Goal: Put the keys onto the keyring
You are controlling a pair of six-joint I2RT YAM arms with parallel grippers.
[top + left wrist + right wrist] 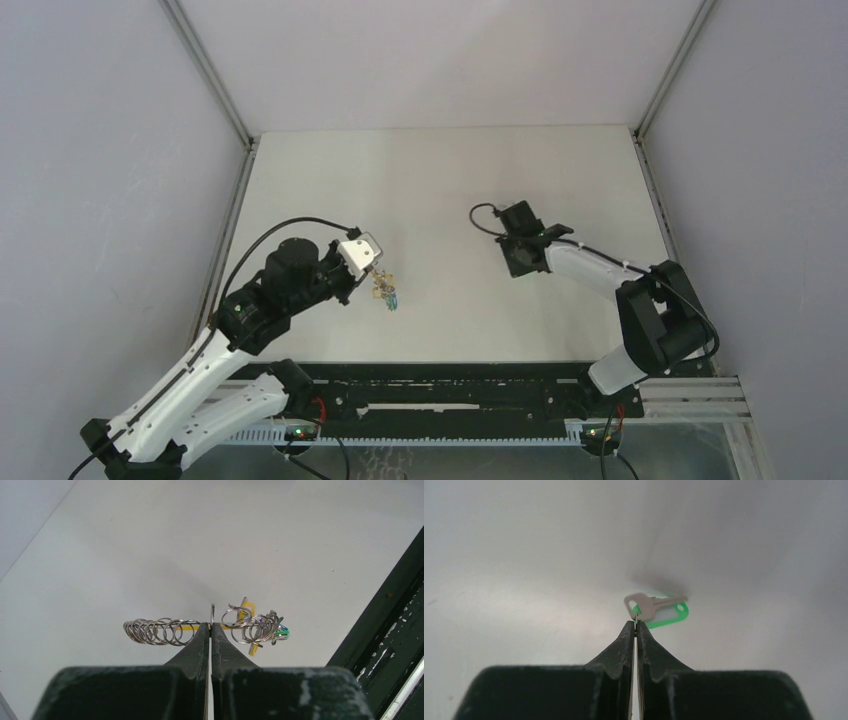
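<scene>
My left gripper (210, 625) is shut on the keyring (160, 631), a thin wire loop strung with several silvery rings and backed by a yellow band (247, 611). Green and blue key heads (282, 631) hang at its right end. In the top view this gripper (372, 270) holds the keyring bunch (386, 291) well above the table, left of centre. My right gripper (635, 623) is shut on the small ring of a silver key (643, 604) with a green tag (670, 616). In the top view the right gripper (519, 256) is right of centre; the key is hidden there.
The white table (450, 180) is walled by grey panels on three sides. A black rail (450, 385) with the arm bases runs along the near edge. It shows as a dark edge at the right of the left wrist view (395, 605).
</scene>
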